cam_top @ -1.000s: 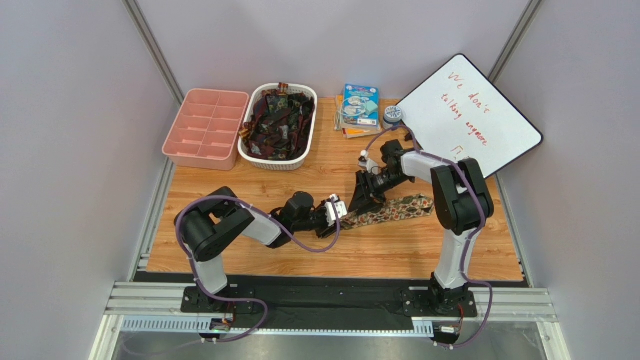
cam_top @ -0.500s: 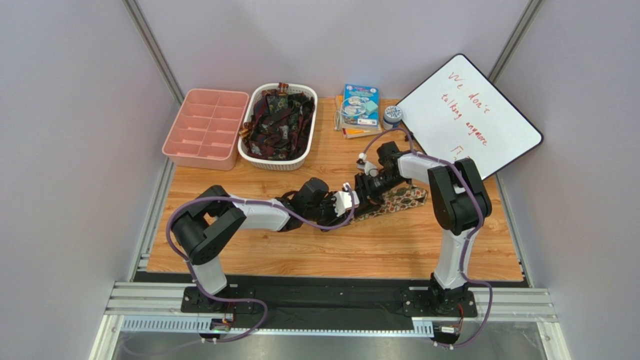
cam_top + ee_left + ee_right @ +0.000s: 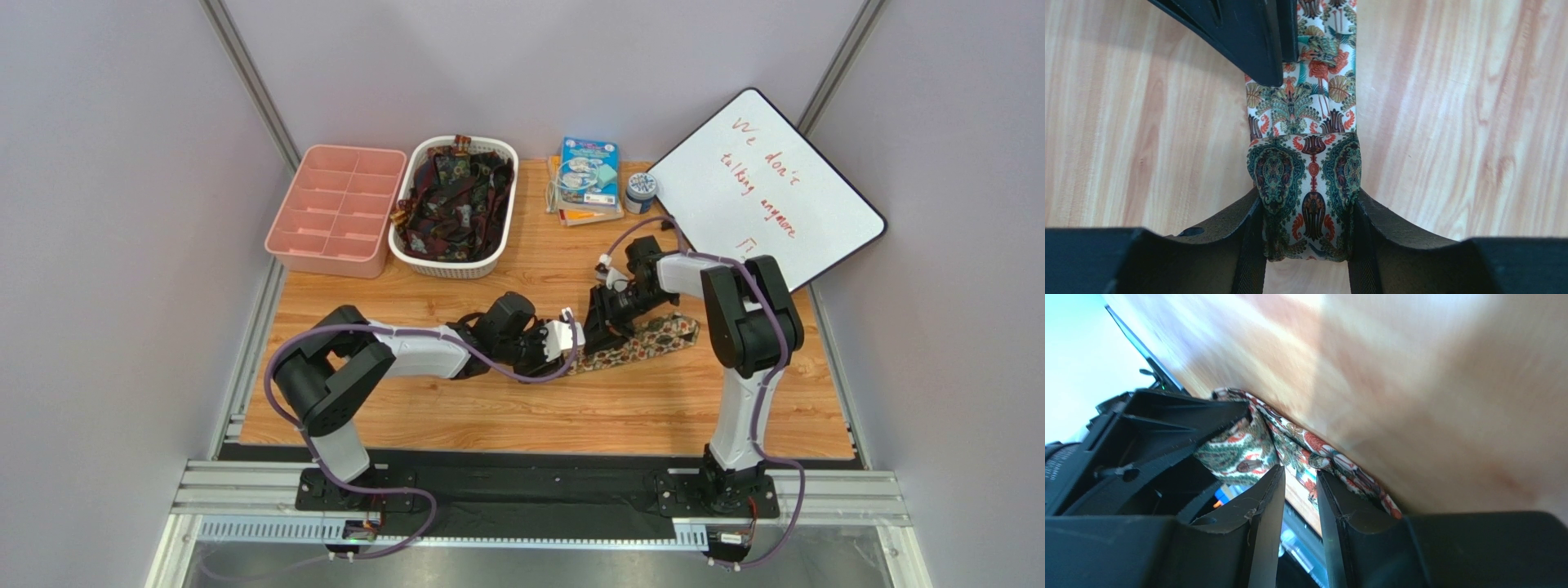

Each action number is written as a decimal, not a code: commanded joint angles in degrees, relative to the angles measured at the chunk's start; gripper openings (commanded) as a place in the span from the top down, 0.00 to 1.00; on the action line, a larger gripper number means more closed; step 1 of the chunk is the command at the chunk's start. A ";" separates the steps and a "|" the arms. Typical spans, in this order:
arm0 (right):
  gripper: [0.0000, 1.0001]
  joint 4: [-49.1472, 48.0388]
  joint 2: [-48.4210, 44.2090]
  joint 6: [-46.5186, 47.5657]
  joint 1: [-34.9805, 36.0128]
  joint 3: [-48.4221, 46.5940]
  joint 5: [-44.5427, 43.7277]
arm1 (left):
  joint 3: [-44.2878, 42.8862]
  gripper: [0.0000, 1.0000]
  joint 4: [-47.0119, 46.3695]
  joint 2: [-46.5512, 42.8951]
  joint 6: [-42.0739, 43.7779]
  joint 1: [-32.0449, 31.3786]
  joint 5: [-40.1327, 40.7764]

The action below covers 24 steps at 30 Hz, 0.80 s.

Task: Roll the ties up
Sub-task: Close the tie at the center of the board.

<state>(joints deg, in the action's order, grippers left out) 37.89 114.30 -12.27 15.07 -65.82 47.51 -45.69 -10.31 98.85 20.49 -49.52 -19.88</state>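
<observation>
Two grippers: meeting at one tie [image 3: 640, 342] in the middle of the table [image 3: 491, 414].
Left gripper [image 3: 1308, 197]: clamped on the tie's rolled end.
Right gripper [image 3: 1300, 473]: fingers nearly together, tips at the flat strip beyond the roll; cannot tell if they pinch fabric.
Other ties [image 3: 456, 196]: heaped in the white basket [image 3: 448, 267].

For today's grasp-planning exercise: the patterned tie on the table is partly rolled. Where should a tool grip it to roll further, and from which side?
Probably best: grip the rolled end across its width, coming low from that end, as the left tool does. The roll is thick; the flat strip lies flush on the table.
</observation>
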 commanded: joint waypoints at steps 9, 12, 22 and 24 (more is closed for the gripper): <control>0.65 -2.36 -9.86 -1.59 0.22 5.53 0.38 | -3.79 0.62 16.11 0.38 4.29 0.12 -3.85; 0.60 -7.89 -13.39 -4.59 0.83 8.25 2.76 | -4.05 0.61 15.84 1.17 3.94 0.12 -3.85; 0.53 -15.56 -10.68 -13.21 6.37 9.66 6.20 | -5.20 0.60 16.64 2.93 4.29 0.04 -1.92; 0.53 -16.53 -9.28 -14.00 7.08 9.57 6.37 | -5.28 0.60 16.72 3.10 4.12 0.04 -2.09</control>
<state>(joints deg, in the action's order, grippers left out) 26.35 102.98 -22.59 20.97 -56.29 52.18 -51.09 1.91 99.61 23.94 -49.63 -23.62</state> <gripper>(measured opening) 0.467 0.486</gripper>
